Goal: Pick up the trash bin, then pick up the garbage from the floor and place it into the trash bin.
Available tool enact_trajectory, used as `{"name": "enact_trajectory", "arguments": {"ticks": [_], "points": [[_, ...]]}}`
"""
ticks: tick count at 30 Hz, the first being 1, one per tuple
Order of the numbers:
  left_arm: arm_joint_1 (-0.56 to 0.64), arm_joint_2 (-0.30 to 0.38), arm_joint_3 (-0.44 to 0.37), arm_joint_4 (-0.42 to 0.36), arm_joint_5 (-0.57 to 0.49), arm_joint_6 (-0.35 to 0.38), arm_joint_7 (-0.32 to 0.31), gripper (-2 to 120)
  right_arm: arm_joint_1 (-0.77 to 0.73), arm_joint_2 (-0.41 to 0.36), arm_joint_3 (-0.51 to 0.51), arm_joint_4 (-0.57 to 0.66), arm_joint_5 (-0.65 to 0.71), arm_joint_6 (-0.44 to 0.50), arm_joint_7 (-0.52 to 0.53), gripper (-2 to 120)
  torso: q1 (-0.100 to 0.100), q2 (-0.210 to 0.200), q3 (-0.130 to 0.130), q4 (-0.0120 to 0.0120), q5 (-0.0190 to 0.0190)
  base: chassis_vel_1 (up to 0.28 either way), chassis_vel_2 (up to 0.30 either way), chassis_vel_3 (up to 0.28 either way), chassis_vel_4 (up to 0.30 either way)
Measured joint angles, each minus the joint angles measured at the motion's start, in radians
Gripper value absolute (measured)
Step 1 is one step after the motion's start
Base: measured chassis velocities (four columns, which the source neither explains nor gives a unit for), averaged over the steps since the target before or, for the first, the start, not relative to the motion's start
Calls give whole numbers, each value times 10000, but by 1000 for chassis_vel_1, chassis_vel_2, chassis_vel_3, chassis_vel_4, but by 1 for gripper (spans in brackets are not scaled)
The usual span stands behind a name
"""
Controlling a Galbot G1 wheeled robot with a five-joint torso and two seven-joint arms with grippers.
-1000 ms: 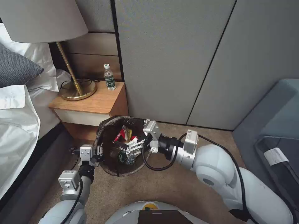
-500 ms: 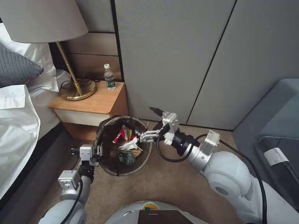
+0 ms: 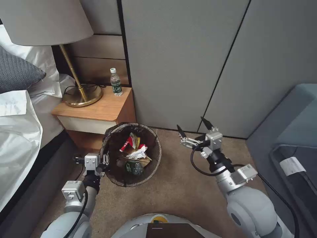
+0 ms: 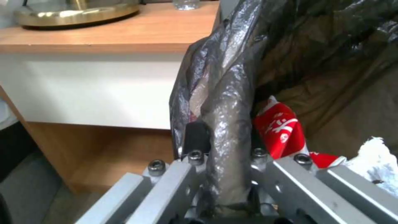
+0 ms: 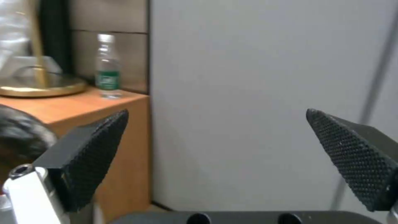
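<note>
Trash bin (image 3: 114, 175) in left gripper (image 3: 105, 162)

Trash bin (image 3: 112, 177): liner glossy dark brown-black, grey sheen on its folds.
Garbage (image 3: 133, 153) inside: red-and-white cup, white crumpled tissue, yellow wrapper, brown paper, dark green bottle.
Left gripper (image 3: 104, 161): silver-grey metal, black screws.
Right gripper (image 3: 194, 127): silver body, black fingers (image 5: 89, 155) with fine dotted grid pattern.
Desk (image 3: 99, 107): warm orange-brown wood top, white drawer front.
Lamp (image 3: 81, 94): brass-gold base and stem, pale grey-beige shade.
Water bottle (image 3: 116, 82): clear, white cap, green label.
Floor (image 3: 178, 195): tan carpet.
Wall (image 3: 185, 59): light grey panels, dark seams.
Bed (image 3: 16, 132): white sheets, grey knit-patterned pillow.
</note>
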State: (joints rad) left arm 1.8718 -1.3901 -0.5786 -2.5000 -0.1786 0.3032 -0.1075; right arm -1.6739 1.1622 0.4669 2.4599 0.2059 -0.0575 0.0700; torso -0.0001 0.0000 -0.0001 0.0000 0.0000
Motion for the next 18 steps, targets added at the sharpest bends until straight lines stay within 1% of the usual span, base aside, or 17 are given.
{"name": "enact_trajectory", "arguments": {"ticks": [1,2,5,6,10,12,14,18], "points": [[-13,13,0,0,-13,0,1,3,-228,220,91,-33,-292,215,42,100,0,0,0,1,-2,0,0,0,0],[-13,13,0,0,-13,0,1,3,-228,220,91,-33,-292,215,42,100,0,0,0,1,-2,0,0,0,0],[-60,91,-22,0,-90,11,0,3,-866,925,411,-193,-1150,1032,207,100,0,0,0,1,-1,0,0,0,0],[-60,91,-22,0,-90,11,0,3,-866,925,411,-193,-1150,1032,207,100,0,0,0,1,-1,0,0,0,0],[-129,138,-54,0,-191,112,2,3,-1506,1684,709,-211,-1556,1632,405,100,0,0,0,1,-2,0,0,0,0],[-132,139,-55,0,-197,162,4,3,-1599,1764,751,-210,-1594,1713,422,100,0,0,0,-1,-1,0,0,0,0],[-124,138,-33,0,-215,275,4,3,-1837,2004,936,-210,-1708,2026,459,100,0,0,0,-1,-2,0,0,0,0],[-82,141,-29,0,-282,321,3,3,-1977,2192,1118,-216,-1740,2224,461,100,0,0,0,0,-1,0,0,0,0]]}}
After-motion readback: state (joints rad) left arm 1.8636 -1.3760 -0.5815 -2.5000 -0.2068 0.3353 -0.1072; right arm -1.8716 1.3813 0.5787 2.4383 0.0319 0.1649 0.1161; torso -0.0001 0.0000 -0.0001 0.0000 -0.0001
